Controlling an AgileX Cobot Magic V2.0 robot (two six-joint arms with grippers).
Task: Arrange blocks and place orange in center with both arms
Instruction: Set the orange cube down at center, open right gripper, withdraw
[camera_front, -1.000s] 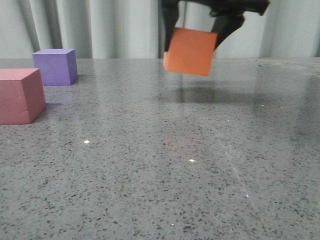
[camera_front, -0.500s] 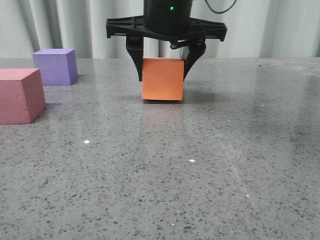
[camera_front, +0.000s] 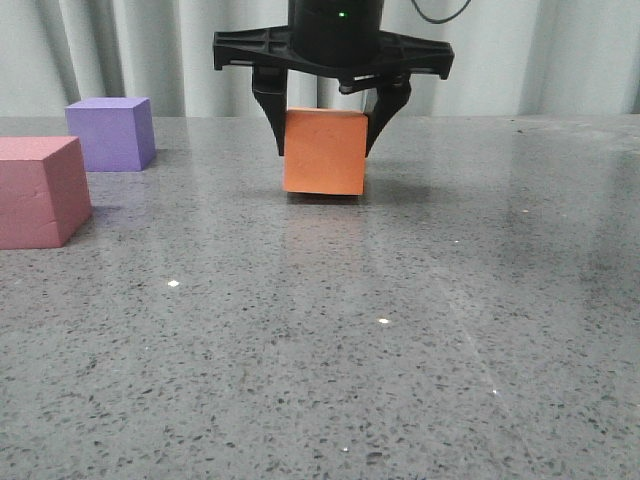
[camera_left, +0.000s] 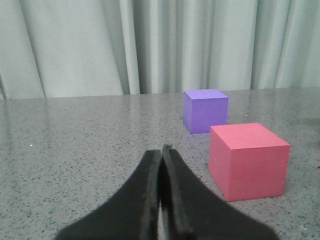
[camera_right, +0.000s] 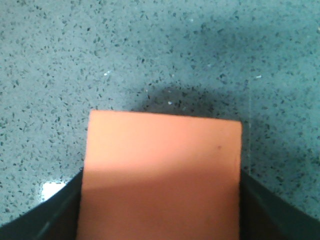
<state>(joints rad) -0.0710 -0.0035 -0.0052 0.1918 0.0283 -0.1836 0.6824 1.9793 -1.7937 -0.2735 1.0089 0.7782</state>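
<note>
The orange cube (camera_front: 323, 152) stands upright at the table's middle, toward the back, its underside at or just above the surface. My right gripper (camera_front: 325, 150) comes down over it, one black finger against each side, shut on it. The right wrist view shows the orange cube (camera_right: 162, 170) filling the gap of the right gripper (camera_right: 160, 220). Far left, the pink cube (camera_front: 35, 192) sits near the view's edge and the purple cube (camera_front: 110, 133) just behind it. My left gripper (camera_left: 161, 150) is shut and empty, low over the table, apart from the pink cube (camera_left: 247, 160) and purple cube (camera_left: 205, 110).
The grey speckled tabletop (camera_front: 400, 330) stretches forward and to the right of the orange cube. A pale pleated curtain (camera_front: 150, 50) hangs behind the table's far edge.
Earlier the right gripper held the orange cube tilted in the air further right. It came down and left to the table. Since half a second ago it has barely shifted.
</note>
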